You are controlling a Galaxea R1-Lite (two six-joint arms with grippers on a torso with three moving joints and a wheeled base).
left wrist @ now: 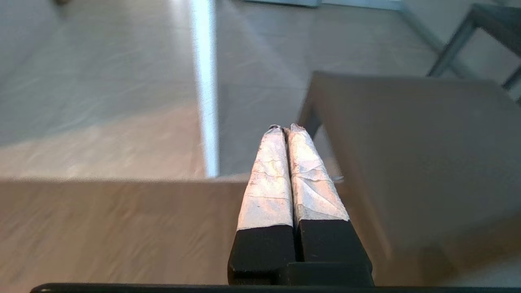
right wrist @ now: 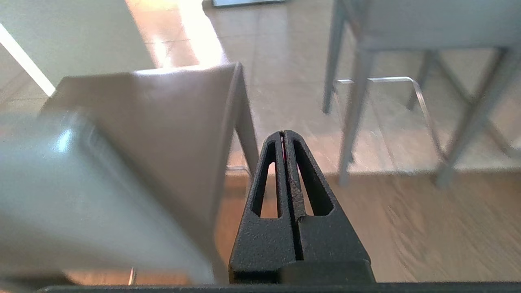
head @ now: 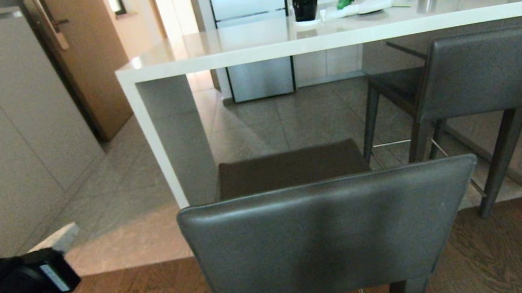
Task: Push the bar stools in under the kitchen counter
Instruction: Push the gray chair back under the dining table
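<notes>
Stools: near one [head: 332,233] stands back from the counter [head: 232,46], seat just reaching its edge; far one [head: 484,72] sits half under. Left tool [left wrist: 285,128] and right tool [right wrist: 283,133] both closed, empty.

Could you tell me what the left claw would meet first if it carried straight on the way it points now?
Probably the fridge. The shut left claw points nearly level just left of the near bar stool, clearing the seat's corner, though depth is unclear.
</notes>
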